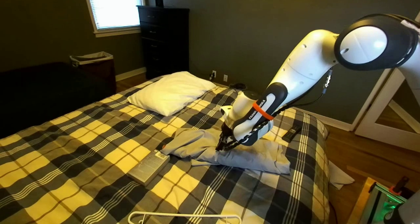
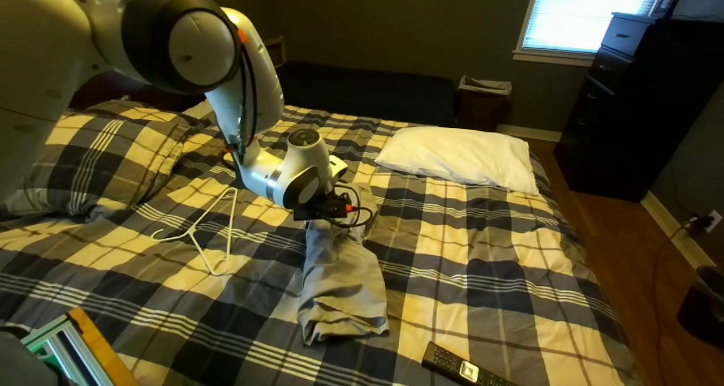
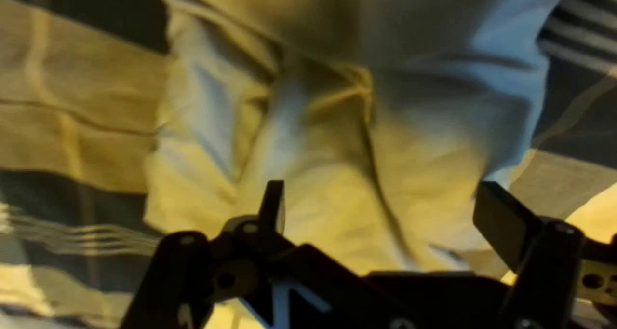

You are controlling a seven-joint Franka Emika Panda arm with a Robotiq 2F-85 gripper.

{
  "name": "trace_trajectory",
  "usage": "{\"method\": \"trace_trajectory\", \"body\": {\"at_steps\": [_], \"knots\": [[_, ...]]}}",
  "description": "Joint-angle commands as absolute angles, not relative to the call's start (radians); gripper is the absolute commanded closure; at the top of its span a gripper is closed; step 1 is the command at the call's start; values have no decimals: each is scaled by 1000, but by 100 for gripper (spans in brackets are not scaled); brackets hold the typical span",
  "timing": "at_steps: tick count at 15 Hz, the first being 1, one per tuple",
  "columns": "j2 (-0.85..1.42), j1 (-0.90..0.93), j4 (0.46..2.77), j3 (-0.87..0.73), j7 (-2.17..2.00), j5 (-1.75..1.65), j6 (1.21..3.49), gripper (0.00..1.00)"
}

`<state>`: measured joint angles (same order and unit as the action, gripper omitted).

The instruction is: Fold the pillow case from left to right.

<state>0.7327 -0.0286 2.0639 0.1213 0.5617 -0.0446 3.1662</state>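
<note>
Held a pair of black, blocky fingers (image 3: 503,225) wide apart over the limp, wrinkled grey-beige cloth pillow case (image 2: 345,278), with nothing seen clamped between, presumably to leave the fold lying or to straddle it for a pinch. Offered no way to tell light contact from a hover just above. Showed the pillow case as a long, narrow strip on a black-and-yellow plaid-covered bed (image 1: 82,171), with one end near the edge crossed by the white-and-black robot arm (image 1: 302,63) and the other toward the middle, probably doubled over, given an apparent lower layer jutting out. Gave folding room, likely by design, with a plump white stuffed pillow (image 1: 174,91) near the edge facing the tall black chest of drawers (image 1: 165,41) and a white plastic hanger (image 1: 183,214) toward the opposite edge.
</note>
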Motion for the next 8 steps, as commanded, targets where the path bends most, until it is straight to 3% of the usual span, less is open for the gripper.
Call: {"method": "trace_trajectory", "body": {"at_steps": [1,8], "knots": [[545,-119,2248,118,490,-161,3330,0],[478,-613,2325,371,457,-293,3379,0]]}}
